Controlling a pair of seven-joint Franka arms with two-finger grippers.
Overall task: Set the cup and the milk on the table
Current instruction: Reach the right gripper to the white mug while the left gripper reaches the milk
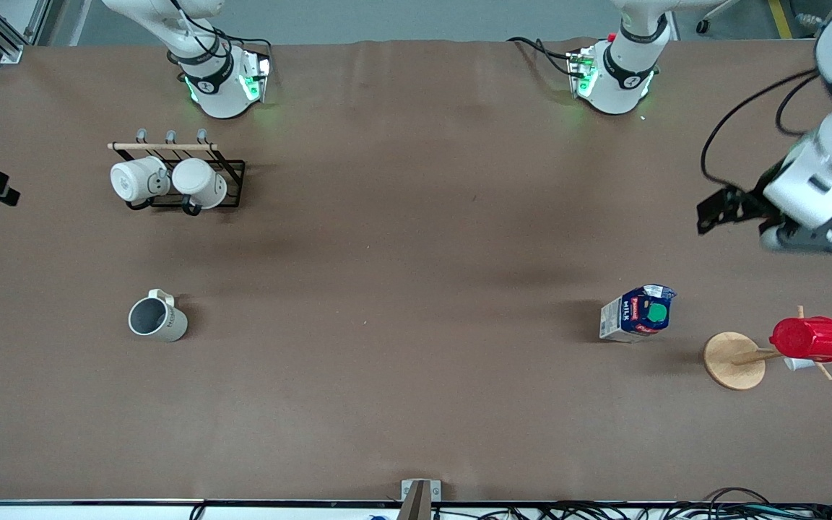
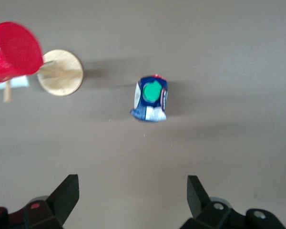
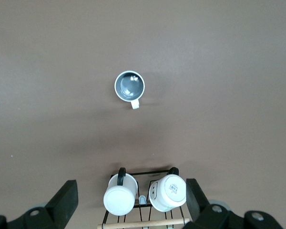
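Observation:
The off-white cup (image 1: 157, 318) with a grey inside stands upright on the brown table (image 1: 416, 253), toward the right arm's end; it also shows in the right wrist view (image 3: 129, 86). The blue and white milk (image 1: 638, 312) with a green cap stands on the table toward the left arm's end, and shows in the left wrist view (image 2: 150, 98). My left gripper (image 1: 820, 238) (image 2: 133, 200) is open and empty, high over the table at the left arm's end. My right gripper (image 3: 131, 200) is open and empty, high over the mug rack; the front view shows only its fingers, at the left edge.
A black wire rack (image 1: 178, 177) (image 3: 143, 195) holds two bright white mugs, farther from the front camera than the cup. A wooden mug tree (image 1: 734, 360) (image 2: 61, 72) carrying a red ribbed cup (image 1: 809, 339) (image 2: 12, 50) stands beside the milk, at the left arm's end.

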